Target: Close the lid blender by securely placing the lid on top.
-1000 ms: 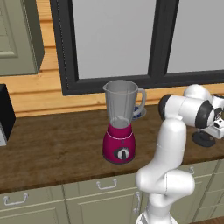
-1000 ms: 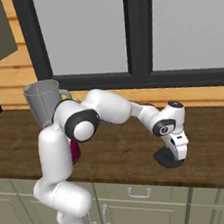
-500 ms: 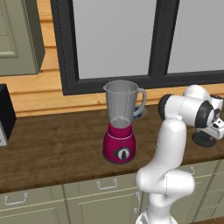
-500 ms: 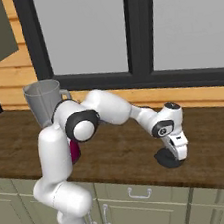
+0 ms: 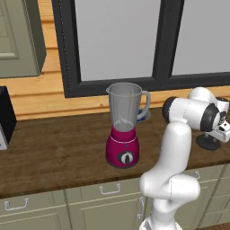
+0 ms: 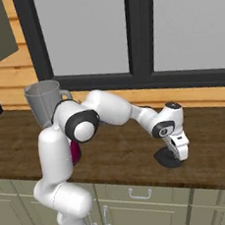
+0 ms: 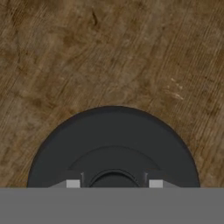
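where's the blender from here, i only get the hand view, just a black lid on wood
Observer: The blender stands on the wooden counter to the arm's left, well away from the lid.
Operator: is its jar open
Observer: Yes, the translucent jar has nothing on its mouth.
Operator: how far out is the lid
Observer: In the right base view it lies flat near the counter's front edge, with the gripper right over it.
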Motion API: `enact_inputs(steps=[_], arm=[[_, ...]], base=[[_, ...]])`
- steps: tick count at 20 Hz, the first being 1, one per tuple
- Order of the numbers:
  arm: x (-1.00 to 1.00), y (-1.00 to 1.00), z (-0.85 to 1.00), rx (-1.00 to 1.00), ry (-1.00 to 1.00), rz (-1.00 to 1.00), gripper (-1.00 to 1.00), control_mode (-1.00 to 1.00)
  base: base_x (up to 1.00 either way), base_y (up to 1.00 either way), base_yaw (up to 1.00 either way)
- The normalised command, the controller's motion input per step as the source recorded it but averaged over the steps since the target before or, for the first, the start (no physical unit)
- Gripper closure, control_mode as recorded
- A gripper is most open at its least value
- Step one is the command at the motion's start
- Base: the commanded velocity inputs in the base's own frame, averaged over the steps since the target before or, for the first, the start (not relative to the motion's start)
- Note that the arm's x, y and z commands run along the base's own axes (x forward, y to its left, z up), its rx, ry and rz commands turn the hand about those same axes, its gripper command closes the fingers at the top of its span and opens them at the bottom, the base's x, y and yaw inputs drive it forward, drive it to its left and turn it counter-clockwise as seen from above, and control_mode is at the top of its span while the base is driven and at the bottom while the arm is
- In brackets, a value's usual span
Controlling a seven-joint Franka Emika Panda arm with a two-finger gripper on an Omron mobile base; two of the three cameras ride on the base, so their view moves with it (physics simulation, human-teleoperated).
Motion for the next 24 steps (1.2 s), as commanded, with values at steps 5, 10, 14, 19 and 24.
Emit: enact_inputs(steps=[5,10,14,19,24], arm=[[0.00,0.00,0.00,0.00,0.00,0.00,1.00,-1.00],[-0.06,0.00,0.49,0.09,-0.14,0.00,1.00,-1.00],[-0.05,0.11,1.00,0.14,-0.23,0.00,1.00,-1.00],[-0.02,0.39,1.00,0.06,-0.14,0.00,1.00,-1.00],[0.00,0.72,1.00,0.01,-0.10,-0.01,1.00,-1.00]], base=[[0.00,0.00,0.00],[0.00,0.00,0.00],[0.00,0.00,0.00],[0.00,0.00,0.00],[0.00,0.00,0.00]])
